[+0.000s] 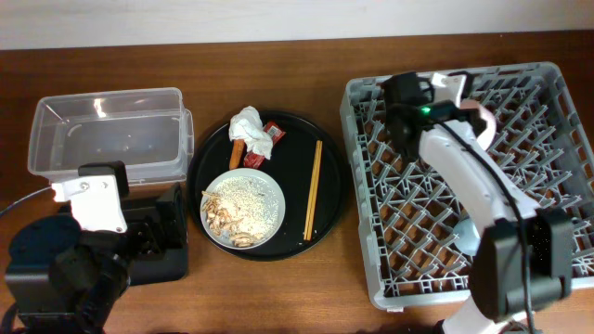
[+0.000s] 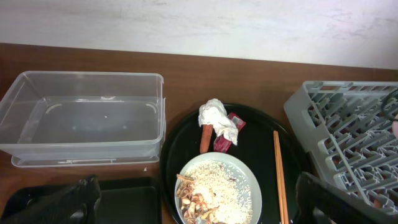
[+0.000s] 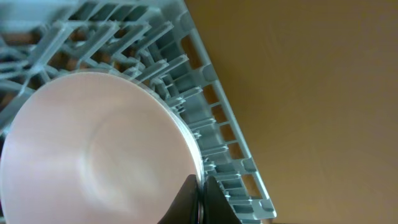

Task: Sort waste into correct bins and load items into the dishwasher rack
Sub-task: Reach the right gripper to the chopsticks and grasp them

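Note:
My right gripper (image 3: 200, 193) is shut on the rim of the pale plate (image 3: 93, 155), which stands on edge among the pegs in the far half of the grey dishwasher rack (image 1: 548, 121). The light-blue cup (image 1: 467, 234) lies in the rack. The white bowl (image 1: 243, 209) holds rice and brown scraps. The napkin (image 1: 249, 125), red packet (image 1: 274, 132), orange-brown stick (image 1: 238, 150) and chopsticks (image 1: 315, 188) lie on the round black tray (image 1: 278, 241). My left gripper (image 2: 202, 205) is open and empty above the shallow black tray.
The clear tub (image 1: 107, 134) stands at the far left. The shallow black tray (image 1: 172, 260) lies in front of it, partly under my left arm. The rack's wall (image 2: 348, 130) rises right of the round tray. Bare wooden table lies beyond the rack edge (image 3: 311, 93).

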